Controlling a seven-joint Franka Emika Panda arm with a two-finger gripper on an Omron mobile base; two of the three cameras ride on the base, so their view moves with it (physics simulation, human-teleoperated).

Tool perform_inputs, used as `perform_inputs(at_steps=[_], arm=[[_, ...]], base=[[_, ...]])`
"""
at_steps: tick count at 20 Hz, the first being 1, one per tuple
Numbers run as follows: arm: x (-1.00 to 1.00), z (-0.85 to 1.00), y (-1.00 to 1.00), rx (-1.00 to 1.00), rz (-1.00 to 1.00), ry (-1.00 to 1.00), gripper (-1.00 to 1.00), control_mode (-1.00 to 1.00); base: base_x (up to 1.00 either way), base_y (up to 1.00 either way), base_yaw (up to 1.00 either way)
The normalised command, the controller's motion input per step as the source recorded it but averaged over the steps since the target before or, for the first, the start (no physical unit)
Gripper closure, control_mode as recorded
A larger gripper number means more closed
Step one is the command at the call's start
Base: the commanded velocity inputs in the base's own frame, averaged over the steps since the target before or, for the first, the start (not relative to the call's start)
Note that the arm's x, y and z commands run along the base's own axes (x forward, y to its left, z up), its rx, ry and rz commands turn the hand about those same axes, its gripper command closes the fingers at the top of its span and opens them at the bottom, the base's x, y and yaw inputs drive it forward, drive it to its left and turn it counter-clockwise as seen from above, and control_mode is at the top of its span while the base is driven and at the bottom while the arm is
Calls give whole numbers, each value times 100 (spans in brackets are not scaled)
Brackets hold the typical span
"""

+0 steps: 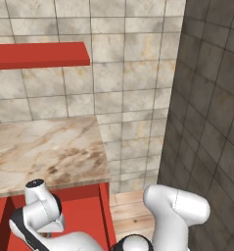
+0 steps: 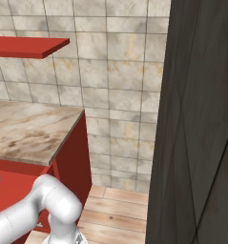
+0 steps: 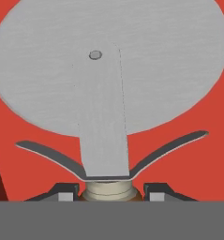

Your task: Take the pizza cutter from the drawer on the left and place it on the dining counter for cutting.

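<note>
Now claw (image 3: 106, 194) pinches grey-wheeled brown-handled pizza cutter (image 3: 108, 79) at handle over red drawer (image 3: 197, 154) floor; narrow grip, could twist loose lifting

No readable txt, labels, brands or nos. on anything.

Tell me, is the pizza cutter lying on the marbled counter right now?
No, in the hand view the pizza cutter lies on the plain red floor of the drawer, its grey wheel flat against it.
</note>
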Motion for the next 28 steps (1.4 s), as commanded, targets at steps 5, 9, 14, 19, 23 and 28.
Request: perform_inputs(at_steps=[5, 9, 14, 19, 23, 28], arm=[[-12, 85, -6, -4, 0, -5, 100, -100], [-13, 92, -21, -4, 0, -2, 100, -100], [-11, 82, -34, -7, 0, 0, 100, -100], [-10, 68, -58, -4, 0, 0, 100, -100], [-6, 59, -68, -2, 0, -1, 100, -100], [-19, 50, -81, 0, 0, -4, 100, -100]], base=[[0, 0, 0], [0, 0, 0], [0, 0, 0], [0, 0, 0], [0, 0, 0], [0, 0, 0]])
